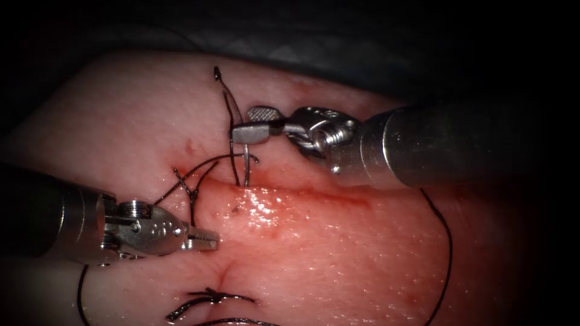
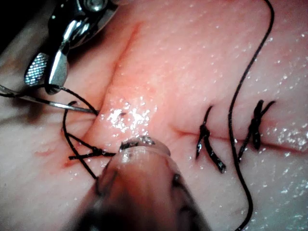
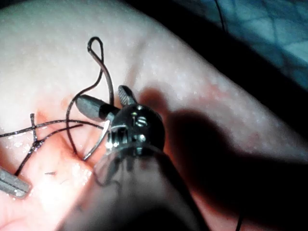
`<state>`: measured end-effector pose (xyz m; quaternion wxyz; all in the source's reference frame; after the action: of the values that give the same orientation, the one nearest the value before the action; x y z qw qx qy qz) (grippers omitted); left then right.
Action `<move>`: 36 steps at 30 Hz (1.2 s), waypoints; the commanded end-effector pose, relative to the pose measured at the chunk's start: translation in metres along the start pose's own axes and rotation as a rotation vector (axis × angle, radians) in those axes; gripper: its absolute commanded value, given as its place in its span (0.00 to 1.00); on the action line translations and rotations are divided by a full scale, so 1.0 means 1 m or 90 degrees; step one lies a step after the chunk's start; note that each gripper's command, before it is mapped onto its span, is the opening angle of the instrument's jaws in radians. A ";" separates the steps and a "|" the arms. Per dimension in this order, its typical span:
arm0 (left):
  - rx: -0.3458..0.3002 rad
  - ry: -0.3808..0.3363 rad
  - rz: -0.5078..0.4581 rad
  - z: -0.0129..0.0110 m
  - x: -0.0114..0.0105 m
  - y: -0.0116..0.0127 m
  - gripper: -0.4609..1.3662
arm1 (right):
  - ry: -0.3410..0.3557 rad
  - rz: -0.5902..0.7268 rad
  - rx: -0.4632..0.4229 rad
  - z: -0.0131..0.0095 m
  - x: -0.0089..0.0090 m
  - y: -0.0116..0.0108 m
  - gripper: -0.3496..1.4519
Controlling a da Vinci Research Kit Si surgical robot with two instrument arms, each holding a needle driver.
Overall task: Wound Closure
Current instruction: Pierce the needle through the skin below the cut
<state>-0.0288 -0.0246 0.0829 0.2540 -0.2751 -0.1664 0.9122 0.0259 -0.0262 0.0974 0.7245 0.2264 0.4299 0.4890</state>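
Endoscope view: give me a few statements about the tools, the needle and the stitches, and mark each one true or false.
1. The right tool has its jaws open at the needle. True.
2. The left tool holds the needle. False: its jaws are shut on nothing, apart from the needle.
3. One end of the needle is in the tissue. True.
4. No stitch has been tied yet. False: a knotted stitch already crosses the cut.

Endoscope view from above and in front of the cut (image 1: 290,196), each wrist view very close along its own shaft, all sharing the needle (image 1: 247,163).
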 end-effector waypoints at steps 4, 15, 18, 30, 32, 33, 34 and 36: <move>-0.004 0.000 0.000 0.0000 0.0000 0.0000 0.06 | -0.019 -0.003 0.012 0.0014 0.0000 0.0010 0.74; -0.004 0.000 0.001 0.0000 -0.0001 0.0001 0.06 | -0.050 -0.027 0.048 0.0054 -0.0014 0.0014 0.69; -0.004 0.000 0.001 0.0000 -0.0001 0.0001 0.06 | -0.054 -0.033 0.055 0.0054 -0.0011 0.0013 0.14; -0.004 0.000 0.001 0.0000 -0.0001 0.0001 0.06 | -0.037 0.128 0.006 0.0034 0.0001 -0.0004 0.00; -0.004 0.000 0.001 0.0000 -0.0001 0.0001 0.06 | -0.025 0.246 0.006 0.0033 -0.0004 -0.0010 0.00; -0.004 0.000 0.001 0.0001 -0.0001 0.0001 0.06 | -0.018 0.276 0.007 0.0032 -0.0005 -0.0012 0.00; -0.003 0.000 0.001 0.0001 -0.0001 0.0001 0.06 | -0.009 0.317 0.013 0.0030 -0.0008 -0.0014 0.00; -0.003 0.000 0.001 0.0001 -0.0001 0.0001 0.06 | 0.011 0.344 0.026 0.0028 -0.0013 -0.0018 0.00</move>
<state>-0.0289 -0.0247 0.0829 0.2533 -0.2754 -0.1660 0.9124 0.0289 -0.0282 0.0980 0.5562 0.3446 0.3732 0.6578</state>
